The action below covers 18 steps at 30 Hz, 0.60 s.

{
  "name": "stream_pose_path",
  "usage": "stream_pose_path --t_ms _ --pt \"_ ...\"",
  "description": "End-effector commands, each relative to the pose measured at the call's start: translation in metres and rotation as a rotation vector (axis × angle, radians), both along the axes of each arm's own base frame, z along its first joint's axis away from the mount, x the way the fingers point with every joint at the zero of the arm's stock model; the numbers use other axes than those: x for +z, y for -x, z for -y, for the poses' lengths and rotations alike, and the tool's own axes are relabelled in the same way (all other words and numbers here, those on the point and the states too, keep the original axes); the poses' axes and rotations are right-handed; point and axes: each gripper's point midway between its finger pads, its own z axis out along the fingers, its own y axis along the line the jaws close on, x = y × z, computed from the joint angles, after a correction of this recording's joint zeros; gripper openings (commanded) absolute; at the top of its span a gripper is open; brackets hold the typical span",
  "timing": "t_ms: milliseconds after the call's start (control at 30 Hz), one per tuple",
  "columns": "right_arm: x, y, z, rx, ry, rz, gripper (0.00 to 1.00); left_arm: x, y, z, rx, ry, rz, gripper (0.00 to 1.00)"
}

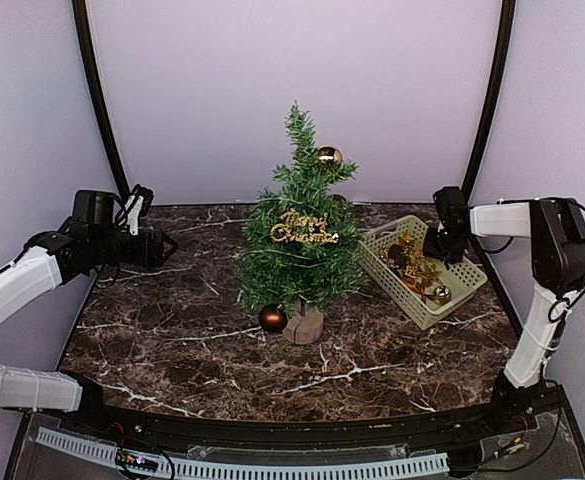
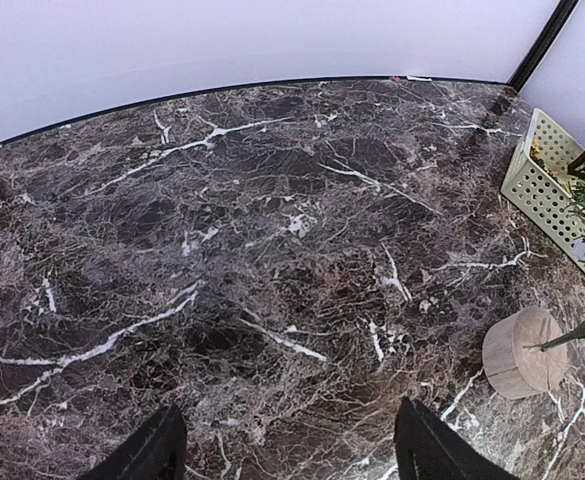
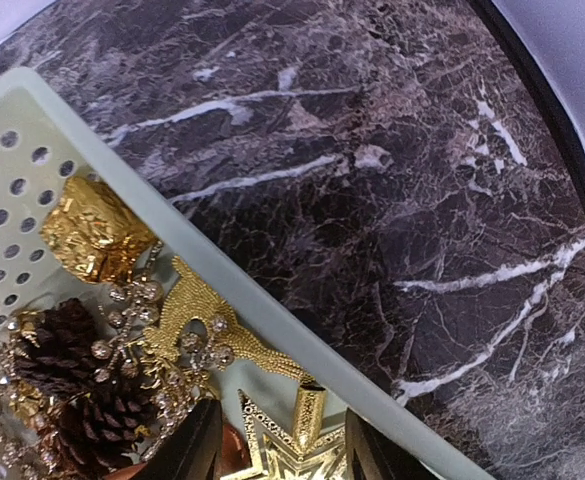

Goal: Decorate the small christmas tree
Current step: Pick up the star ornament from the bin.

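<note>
The small christmas tree (image 1: 297, 240) stands mid-table on a wooden stump (image 2: 524, 352). It carries a gold bauble (image 1: 328, 157), a gold "Merry Christmas" sign (image 1: 303, 230) and a dark red bauble (image 1: 272, 318). My right gripper (image 3: 284, 450) reaches down into the pale green basket (image 3: 272, 320), one finger on each side of a gold star (image 3: 297, 455). The fingertips are in view near the frame edge, but contact with the star is unclear. My left gripper (image 2: 292, 450) hovers open over bare marble at the table's left, with nothing between its fingers.
The basket (image 1: 422, 268) sits right of the tree and holds a pine cone (image 3: 72, 370), a gold gift box (image 3: 94, 230), a beaded gold ornament (image 3: 197, 320) and other trinkets. A curved black rail (image 3: 562, 160) edges the table behind it.
</note>
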Motion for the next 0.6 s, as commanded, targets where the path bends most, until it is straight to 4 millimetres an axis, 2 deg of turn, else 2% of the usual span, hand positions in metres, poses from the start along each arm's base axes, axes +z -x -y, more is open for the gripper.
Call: stream_pose_path --t_ms 0,233,333,567 --pt "-0.002 -0.009 0.013 -0.075 0.032 0.020 0.40 0.003 -0.004 0.001 -0.014 -0.003 0.026 0.74" --pt "-0.025 -0.012 0.018 -0.107 0.036 0.003 0.30 0.003 -0.004 0.002 -0.018 -0.003 0.021 0.74" --pt "-0.034 -0.010 0.018 -0.117 0.029 -0.013 0.22 0.003 -0.004 0.002 -0.019 -0.002 0.024 0.74" --pt "-0.044 -0.004 0.019 -0.130 0.016 -0.021 0.16 0.004 -0.003 0.002 -0.020 0.000 0.025 0.74"
